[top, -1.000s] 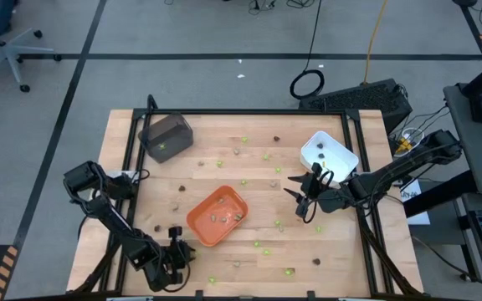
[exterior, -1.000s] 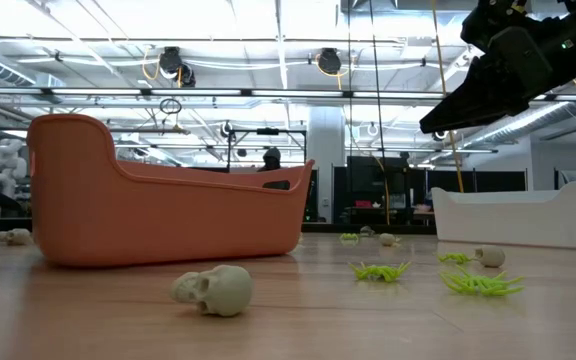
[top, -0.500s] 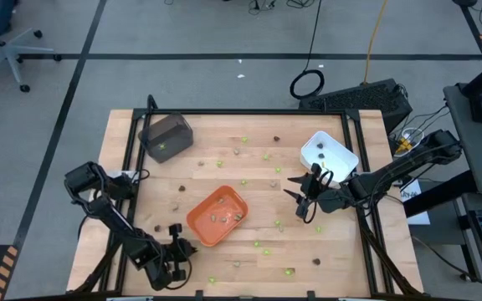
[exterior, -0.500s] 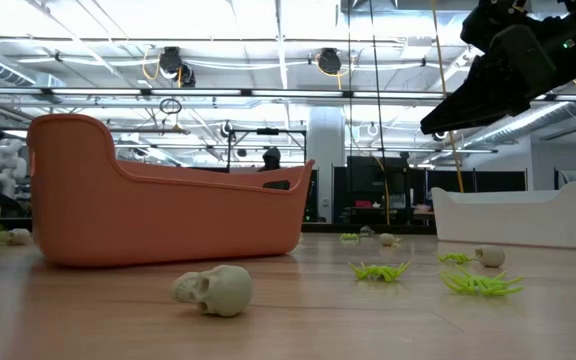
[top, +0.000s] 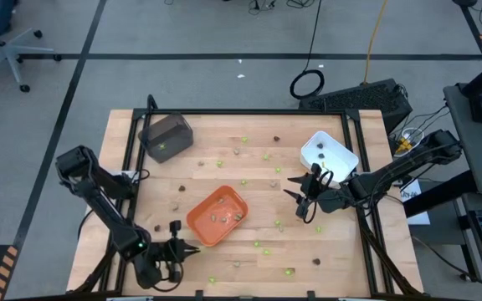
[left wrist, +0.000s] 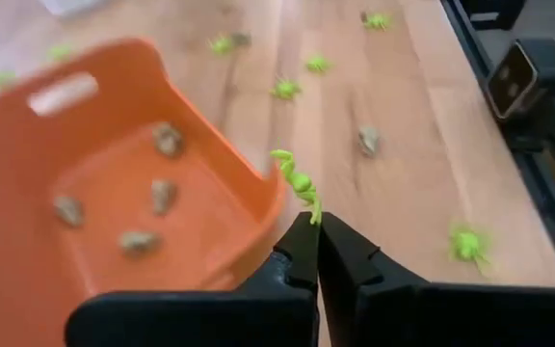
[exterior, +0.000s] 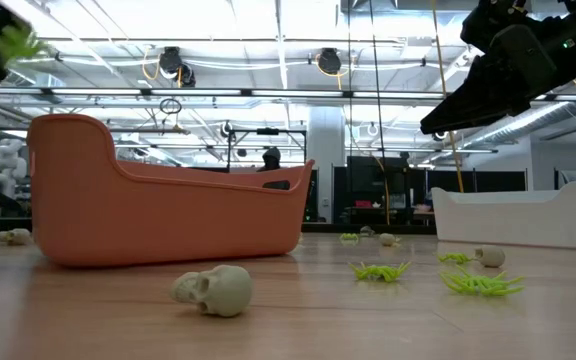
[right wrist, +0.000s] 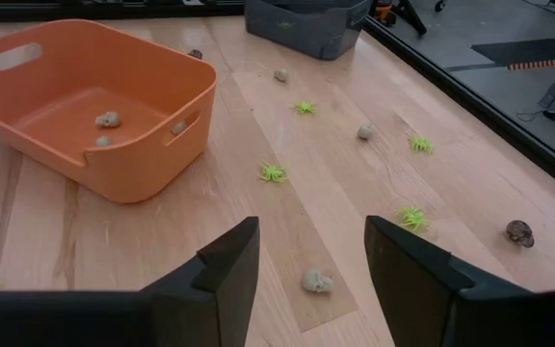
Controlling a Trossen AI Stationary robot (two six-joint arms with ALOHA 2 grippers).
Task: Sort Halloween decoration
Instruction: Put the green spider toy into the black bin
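Note:
Tiny Halloween decoration pieces lie scattered on the wooden table: lime-green spiders (right wrist: 273, 173), tan-grey skulls (exterior: 215, 290) and a dark brown piece (right wrist: 518, 232). My left gripper (top: 192, 248) hangs at the near left, beside the orange tray's (top: 217, 215) near corner. It is shut on one lime-green spider (left wrist: 297, 181), which also shows in the low view (exterior: 13, 42). My right gripper (right wrist: 311, 260) waits open above the table, just in front of the white tray (top: 327, 152), with nothing between its fingers. My left gripper pinches the lime-green spider by its near end (left wrist: 312, 208) between its two fingertips (left wrist: 302, 236). The fingers slant down toward the orange tray. The rest of the spider sticks out past the tips, lifted clear of the table.
Several skulls lie inside the orange tray (left wrist: 27, 135). A dark grey tray (top: 166, 135) stands at the far left, and a low black rail (top: 249, 112) runs around the table. Spiders and skulls lie scattered between the trays.
My left gripper has risen from the table beside the orange tray and tipped toward level. It has carried the lime-green spider up from table height until it hangs clear. My right arm has kept still.

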